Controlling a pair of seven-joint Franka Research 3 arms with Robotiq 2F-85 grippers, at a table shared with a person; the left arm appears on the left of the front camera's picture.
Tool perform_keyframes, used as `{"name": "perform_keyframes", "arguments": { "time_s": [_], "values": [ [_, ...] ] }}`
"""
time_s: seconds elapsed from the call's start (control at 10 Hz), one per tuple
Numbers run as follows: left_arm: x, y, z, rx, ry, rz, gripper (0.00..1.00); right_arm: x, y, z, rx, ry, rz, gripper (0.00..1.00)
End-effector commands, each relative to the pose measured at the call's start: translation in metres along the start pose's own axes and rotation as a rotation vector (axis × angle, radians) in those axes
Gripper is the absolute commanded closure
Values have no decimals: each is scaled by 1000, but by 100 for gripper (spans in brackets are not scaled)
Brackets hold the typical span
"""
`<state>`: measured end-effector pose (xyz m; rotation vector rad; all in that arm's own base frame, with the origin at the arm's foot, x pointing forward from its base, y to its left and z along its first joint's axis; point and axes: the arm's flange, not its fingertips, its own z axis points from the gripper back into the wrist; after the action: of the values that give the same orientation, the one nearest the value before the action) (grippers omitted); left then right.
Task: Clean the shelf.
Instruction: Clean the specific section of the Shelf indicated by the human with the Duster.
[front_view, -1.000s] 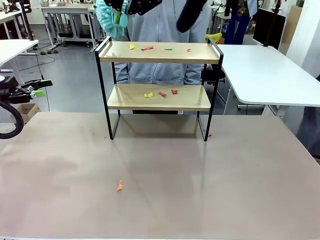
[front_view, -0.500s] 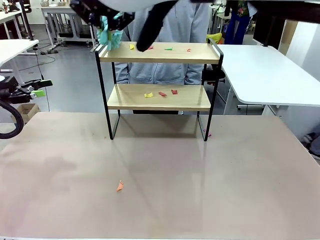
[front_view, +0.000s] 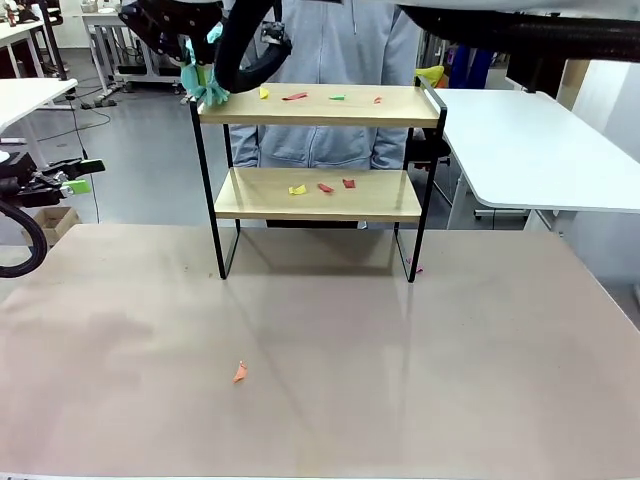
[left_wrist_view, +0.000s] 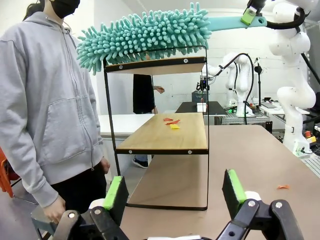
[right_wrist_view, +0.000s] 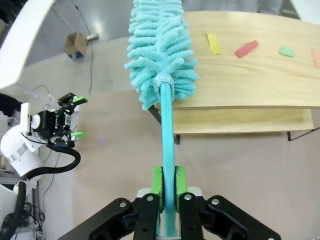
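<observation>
A brown table (front_view: 500, 380) fills the lower part of the front view, with white tables and a grey floor behind it. The shelf (front_view: 320, 105) stands at the upper middle of the frame, at the table's far edge, and a person (front_view: 340, 40) in a grey hoodie stands right behind it. Small coloured scraps (front_view: 295, 96) lie on its top board, a few more on the lower board, and an orange scrap (front_view: 240, 372) lies on the table at lower left. The right arm (front_view: 520, 30) reaches across the top of the frame, bringing a teal duster (front_view: 205, 85) to the shelf's upper left corner. The left gripper (front_view: 78, 177) sits at the left edge, well apart from the shelf. In the left wrist view the shelf stands in the middle of the frame, the duster's fluffy head lying over its top board; this gripper's green pads (left_wrist_view: 116, 194) stand wide apart, holding nothing. In the right wrist view the right gripper (right_wrist_view: 169, 182) is clenched on the duster's handle at bottom centre, the head resting over the top board's end at upper left.
</observation>
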<state>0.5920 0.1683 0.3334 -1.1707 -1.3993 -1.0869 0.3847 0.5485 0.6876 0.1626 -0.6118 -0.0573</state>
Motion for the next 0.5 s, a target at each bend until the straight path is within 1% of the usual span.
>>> {"name": "perform_keyframes", "arguments": {
  "time_s": [0.0, 0.4],
  "values": [
    [4, -1, -2, -1, 0, -4, 0, 1, 9, 5, -43, -34, -56, 87],
    [4, -1, -2, -1, 0, -4, 0, -4, 1, -8, -21, 50, -56, 87]
  ]
}}
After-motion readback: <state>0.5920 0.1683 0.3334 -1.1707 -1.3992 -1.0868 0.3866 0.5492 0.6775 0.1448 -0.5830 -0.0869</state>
